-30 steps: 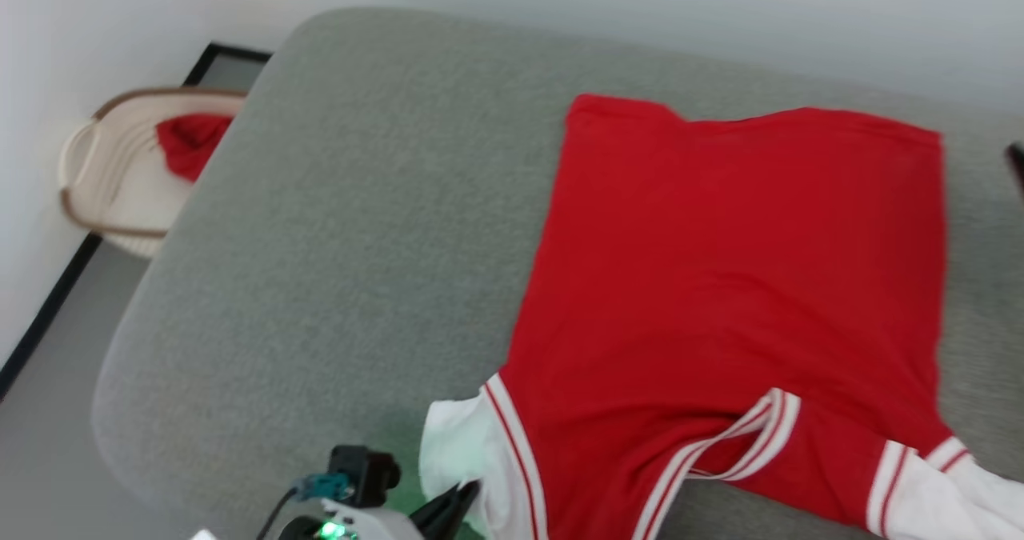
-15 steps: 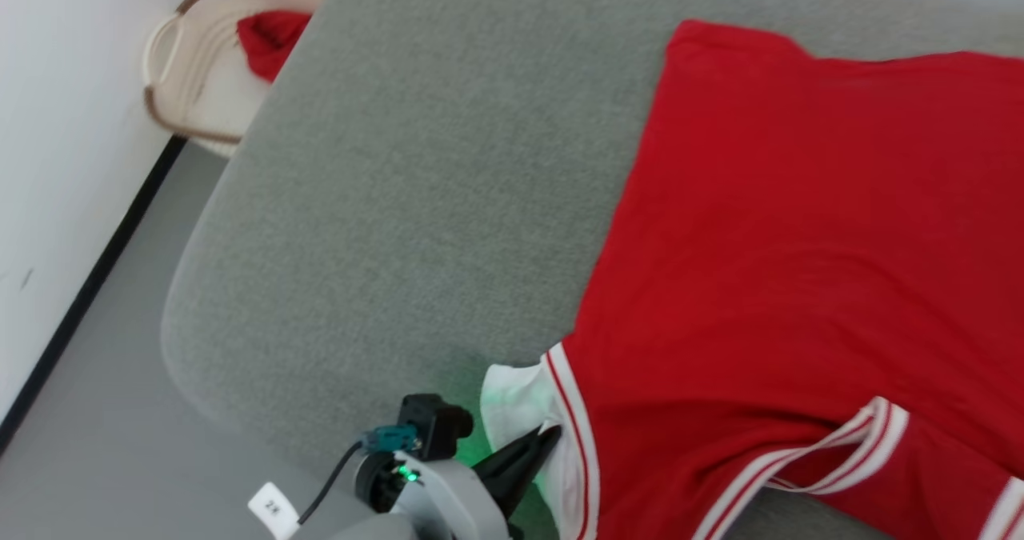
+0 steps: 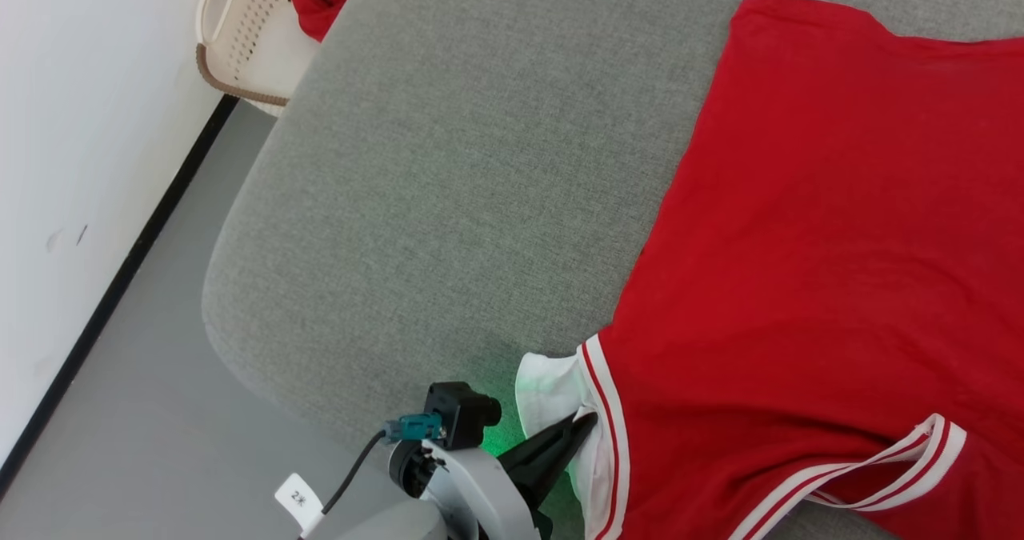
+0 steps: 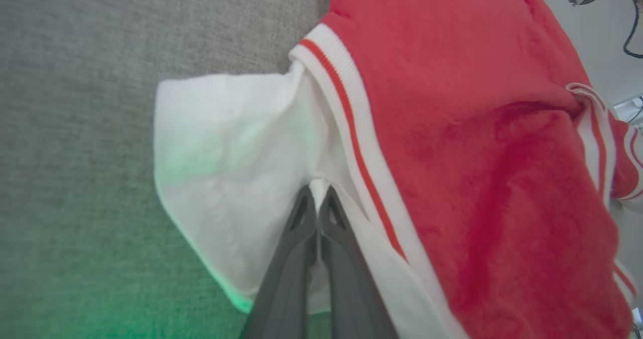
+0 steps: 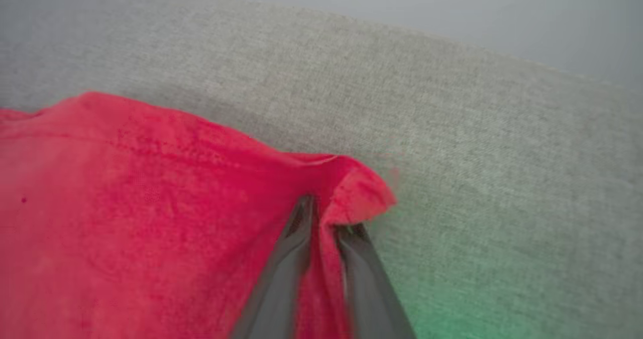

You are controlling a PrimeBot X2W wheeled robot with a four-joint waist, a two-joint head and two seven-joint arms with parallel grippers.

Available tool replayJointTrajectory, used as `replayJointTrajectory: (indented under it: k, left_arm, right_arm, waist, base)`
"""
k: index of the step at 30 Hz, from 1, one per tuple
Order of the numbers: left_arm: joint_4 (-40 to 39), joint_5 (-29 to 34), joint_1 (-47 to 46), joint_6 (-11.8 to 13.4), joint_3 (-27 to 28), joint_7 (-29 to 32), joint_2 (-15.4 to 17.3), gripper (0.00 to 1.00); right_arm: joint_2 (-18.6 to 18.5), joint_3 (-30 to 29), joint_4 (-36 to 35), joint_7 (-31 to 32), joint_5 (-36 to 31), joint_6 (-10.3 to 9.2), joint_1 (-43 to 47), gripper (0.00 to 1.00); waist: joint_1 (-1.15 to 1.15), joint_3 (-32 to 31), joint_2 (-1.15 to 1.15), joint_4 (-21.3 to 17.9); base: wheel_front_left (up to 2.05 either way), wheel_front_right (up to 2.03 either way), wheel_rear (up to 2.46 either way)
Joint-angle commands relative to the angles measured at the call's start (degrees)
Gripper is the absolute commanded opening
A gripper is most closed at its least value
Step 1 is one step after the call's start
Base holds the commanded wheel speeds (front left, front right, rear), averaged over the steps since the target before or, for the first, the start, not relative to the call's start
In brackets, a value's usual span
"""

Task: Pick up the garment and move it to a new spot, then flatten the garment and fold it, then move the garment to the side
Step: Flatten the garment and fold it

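Lying partly out of frame, garment (image 3: pixel 800 244), white sleeve (image 4: pixel 226 143) pinched by closed left gripper (image 4: pixel 317 194), right gripper (image 5: pixel 326 216) blurred, narrow around red hem (image 5: pixel 356 193), hold unclear.

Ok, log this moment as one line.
shirt: spread on grey cushion | left gripper: shut on white sleeve | right gripper: astride red corner, grip unclear

head: high, looking down | wrists: close, low | shared: garment (image 3: pixel 800 244)
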Motion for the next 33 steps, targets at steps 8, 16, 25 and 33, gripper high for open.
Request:
replayJointTrajectory:
  k: [8, 16, 25, 33]
  left_arm:
    - [3.75, 1.19, 1.94, 0.39, 3.05, 0.78, 0.96, 0.00]
    - [4.09, 1.90, 3.78, 0.66, 5.28, 0.71, 2.62, 0.00]
    - [2.78, 1.55, 6.26, 1.77, 6.83, 0.67, 5.93, 0.00]
    - [0.42, 0.83, 8.29, 3.44, 7.68, 1.00, 9.31, 0.00]
  right_arm:
    - [3.74, 1.45, 3.08, 3.76, -1.24, 0.23, -0.30, 0.00]
    - [3.78, 3.62, -2.94, 4.00, 1.12, 0.23, 0.59, 0.00]
    - [1.00, 6.34, -14.49, 3.12, 7.01, 0.15, 9.75, 0.00]
    - [-1.39, 5.58, -23.18, -0.31, 11.20, 0.15, 21.36, 0.00]
  waist:
    - [0.00, -2.80, 0.00, -2.63]
    - [0.00, -6.32, 0.00, -7.01]
    - [0.00, -10.46, 0.00, -13.01]
    - [0.00, -12.80, 0.00, -17.84]
  base:
    - [0.00, 0.00, 0.00]
    - [0.00, 0.00, 0.00]
    - [0.00, 0.00, 0.00]
    - [0.00, 0.00, 0.00]
